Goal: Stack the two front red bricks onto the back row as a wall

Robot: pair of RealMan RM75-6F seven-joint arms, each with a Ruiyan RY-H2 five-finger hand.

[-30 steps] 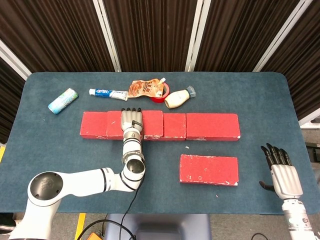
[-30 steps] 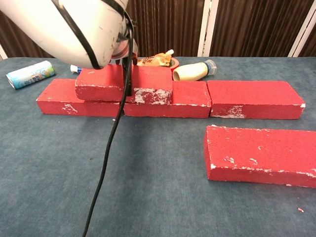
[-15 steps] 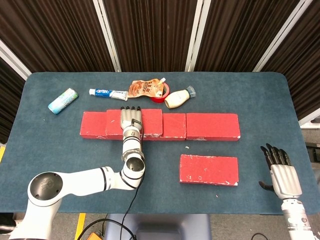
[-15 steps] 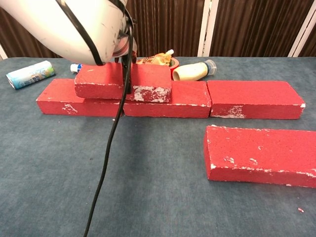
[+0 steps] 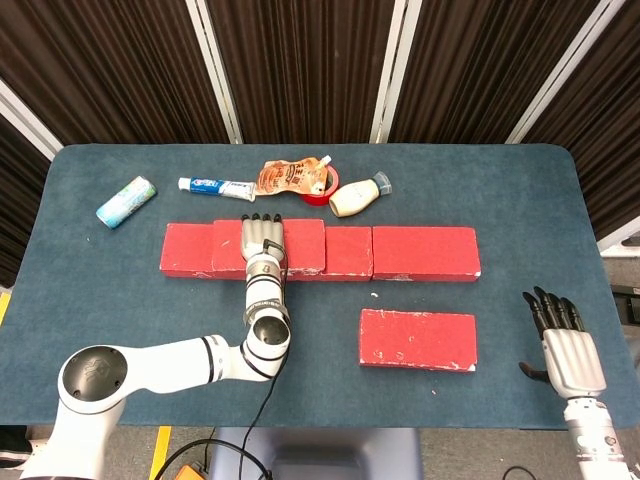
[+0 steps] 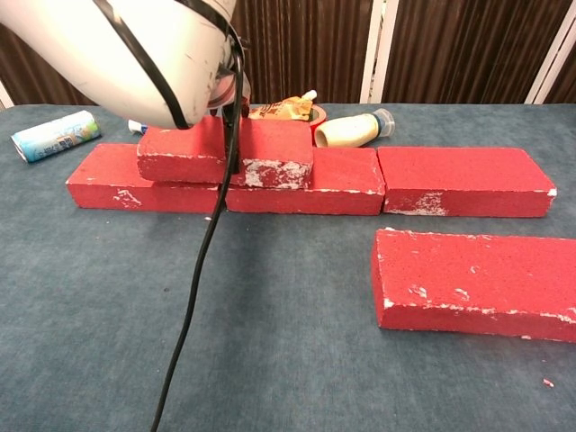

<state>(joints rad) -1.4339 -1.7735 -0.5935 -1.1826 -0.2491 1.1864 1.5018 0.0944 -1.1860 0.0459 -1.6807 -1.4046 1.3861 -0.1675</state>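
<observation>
Dark blue cloth-covered table (image 5: 120, 290) seen from above and from chest height, w/ dark pleated curtains behind. A back row of red bricks (image 5: 425, 252) runs across the middle of the frame, laid end to end. One more red brick, the stacked brick (image 6: 270, 151), sits on top of the row's left-center part; in the chest view it spans the seam between the two bricks under it. The left hand (image 5: 263, 240) is tilted downward, clasping this stacked brick, fingers straight and together, pointing toward the top of the frame. Its white forearm fills the upper left of the chest view, black cable hanging down. The front brick (image 5: 417, 339) lies alone lower right of center, well apart from the row. The right hand (image 5: 565, 350) is at the lower right edge, holding nothing, fingers extended & slightly spread. Behind the row, left to right: a light blue can, a toothpaste tube (image 5: 215, 186), an orange pouch (image 5: 291, 176) overlapping a red tape roll (image 5: 322, 190), and a cream bottle (image 5: 358, 196) on its side.
</observation>
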